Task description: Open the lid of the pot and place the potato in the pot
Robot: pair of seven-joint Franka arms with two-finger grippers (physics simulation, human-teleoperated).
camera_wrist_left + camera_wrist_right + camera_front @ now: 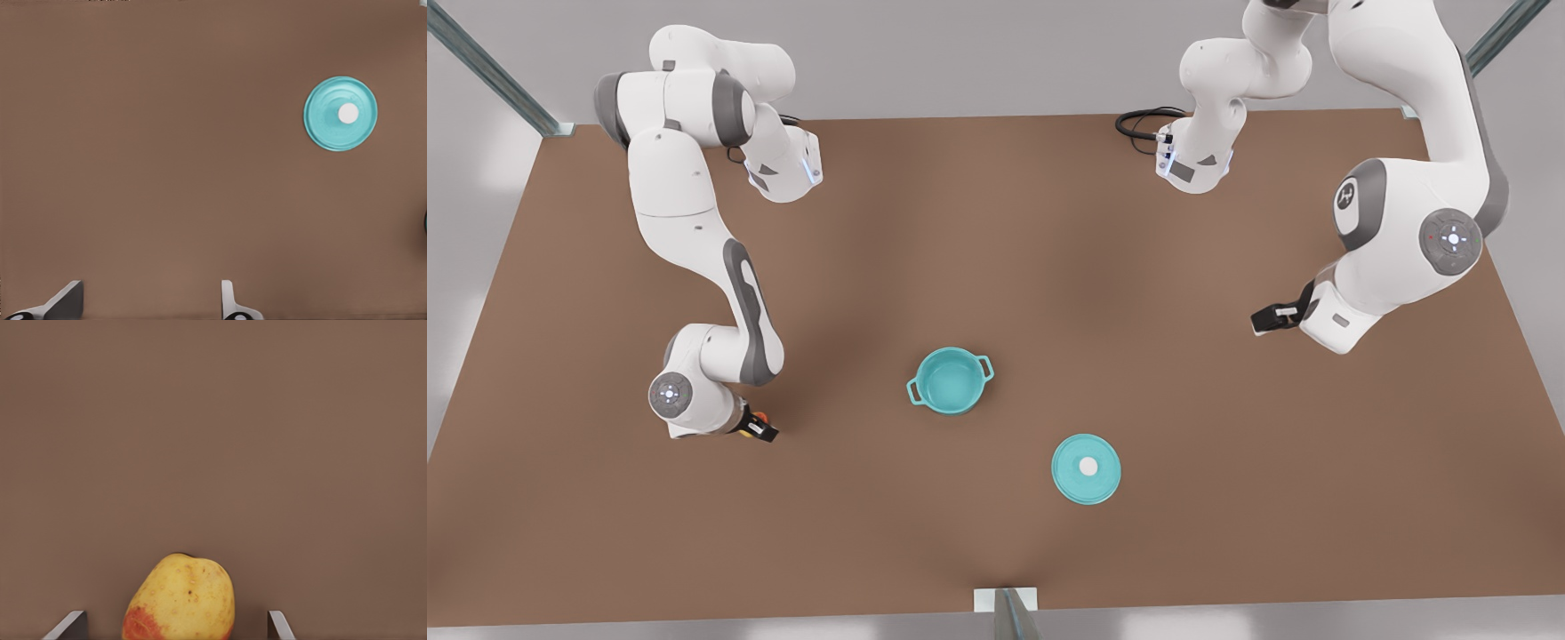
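Observation:
The teal pot (950,380) stands uncovered mid-table, its teal interior showing nothing inside. The pot lid (1086,468) (340,113) lies flat on the table with its white knob up, toward the front view's right of the pot. The potato (180,600) (759,417), yellow with an orange-red patch, sits between the fingers of my right gripper (175,615) (761,430), which is open, low at the front view's left; a gap shows on each side. My left gripper (152,285) (1270,318) hangs open and holds nothing at the front view's right, well away from the lid.
A brown table (996,267) carries everything. A black cable (1145,121) coils at the far edge near one arm base. A metal post (1007,612) stands at the near edge. Bare tabletop separates potato, pot and lid.

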